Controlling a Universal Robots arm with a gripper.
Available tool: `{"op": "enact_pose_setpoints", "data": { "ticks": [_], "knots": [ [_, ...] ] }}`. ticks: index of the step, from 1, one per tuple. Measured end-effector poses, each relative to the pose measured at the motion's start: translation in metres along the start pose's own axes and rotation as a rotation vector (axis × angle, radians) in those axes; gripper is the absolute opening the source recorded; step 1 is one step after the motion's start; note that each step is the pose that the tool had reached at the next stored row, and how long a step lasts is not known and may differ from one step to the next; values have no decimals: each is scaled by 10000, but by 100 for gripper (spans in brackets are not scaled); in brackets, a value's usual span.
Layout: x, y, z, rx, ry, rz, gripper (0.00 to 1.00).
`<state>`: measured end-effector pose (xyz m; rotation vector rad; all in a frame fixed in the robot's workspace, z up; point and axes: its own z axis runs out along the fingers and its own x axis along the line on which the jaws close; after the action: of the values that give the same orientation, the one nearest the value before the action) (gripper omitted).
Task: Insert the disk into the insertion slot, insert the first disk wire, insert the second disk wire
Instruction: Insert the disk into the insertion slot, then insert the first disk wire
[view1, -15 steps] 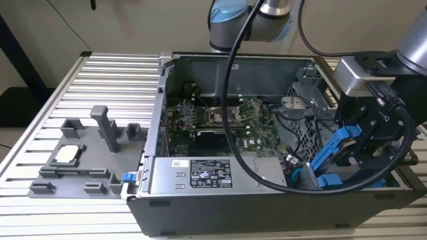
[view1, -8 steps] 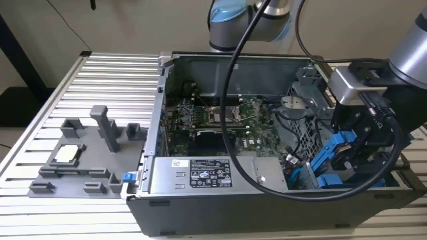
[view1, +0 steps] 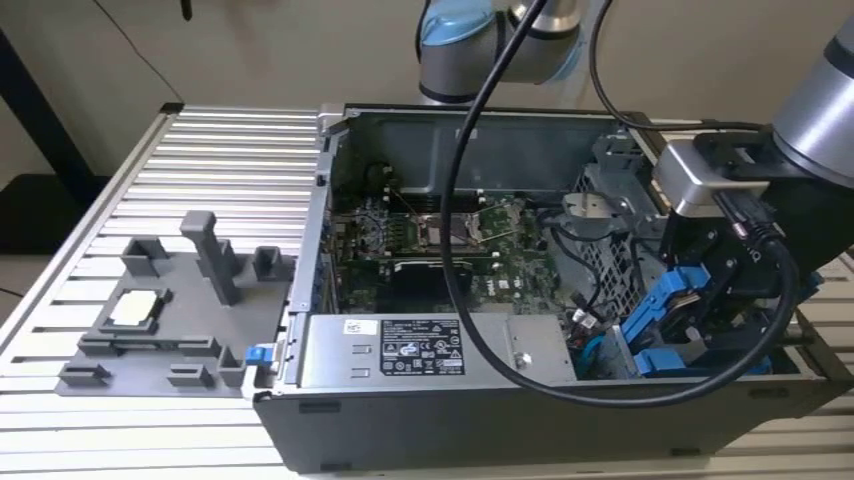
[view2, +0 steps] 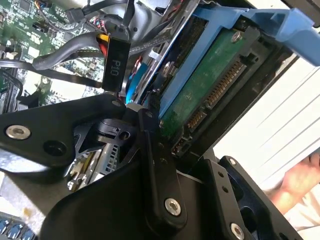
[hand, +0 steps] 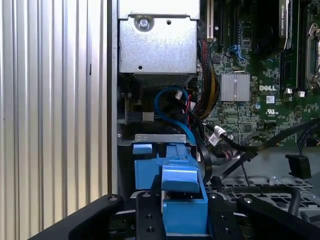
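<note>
the black link-armed gripper (hand: 182, 212) is clamped on the disk (hand: 172, 182), a flat hard drive in a bright blue plastic carrier, with its black fingers (hand: 147, 217) pressed to either side of the blue frame. in the second wrist view the drive is tilted and shows its green circuit-board underside and a row of connector pins. in the exterior view the disk sits slanted at the exterior view's right end of the open grey computer case (view1: 400, 425), just over the insertion slot (view1: 607, 255), a bay of grey sheet metal. further out are the silver power-supply box (view1: 427, 350), the green motherboard (view1: 427, 235) and a grey moulded parts tray (view1: 160, 320) on the ribbed aluminium table (view1: 227, 150)
</note>
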<state>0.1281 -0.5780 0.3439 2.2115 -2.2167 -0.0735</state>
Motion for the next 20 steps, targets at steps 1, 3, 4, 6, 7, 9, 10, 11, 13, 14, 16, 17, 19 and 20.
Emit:
{"op": "enact_pose_setpoints", "data": {
  "ticks": [1,3,4,6,7,9,10,11,13,14,16,17,19,20],
  "knots": [
    [0,0,0,0,-1,0,33],
    [0,0,0,1,-1,0,34],
    [0,0,1,0,-2,0,34],
    [0,0,1,0,-2,0,41],
    [0,0,1,0,-2,0,41],
    [0,0,1,0,-3,0,41],
    [0,0,0,0,-2,0,43],
    [0,0,1,0,-3,0,43],
    [0,0,1,0,-3,0,49],
    [0,0,0,0,-3,0,55],
    [-1,2,-50,0,-2,2,55],
    [-2,4,-93,0,-4,1,55],
    [-5,8,-183,0,0,1,55],
    [-6,10,-230,0,-2,1,55]
  ]
}}
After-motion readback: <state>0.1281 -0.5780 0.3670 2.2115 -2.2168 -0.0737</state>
